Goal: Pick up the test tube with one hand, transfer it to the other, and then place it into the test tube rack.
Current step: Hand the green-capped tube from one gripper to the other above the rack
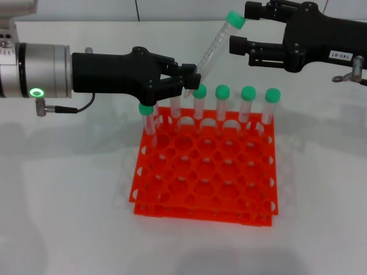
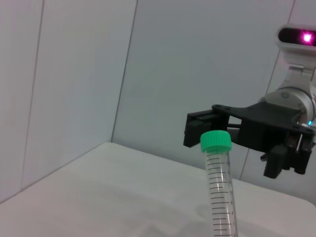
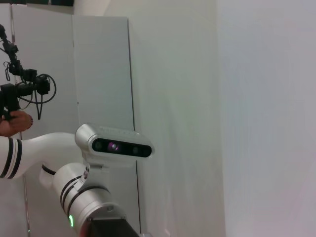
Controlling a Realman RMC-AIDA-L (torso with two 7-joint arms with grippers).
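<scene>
My left gripper, plain black, is shut on the lower end of the test tube. The tube tilts up and to the right, above the back row of the orange-red test tube rack. Its green cap lies just outside the spread fingertips of my right gripper, the one with the white label, which is open and not closed on it. In the left wrist view the tube rises in front of the right gripper.
Several more green-capped tubes stand in the rack's back row, one at its left corner under the left gripper. The rack's other holes are empty. White tabletop surrounds the rack. The right wrist view shows the robot's other arm, walls, and a person's hand and a black cabled mount at the left edge.
</scene>
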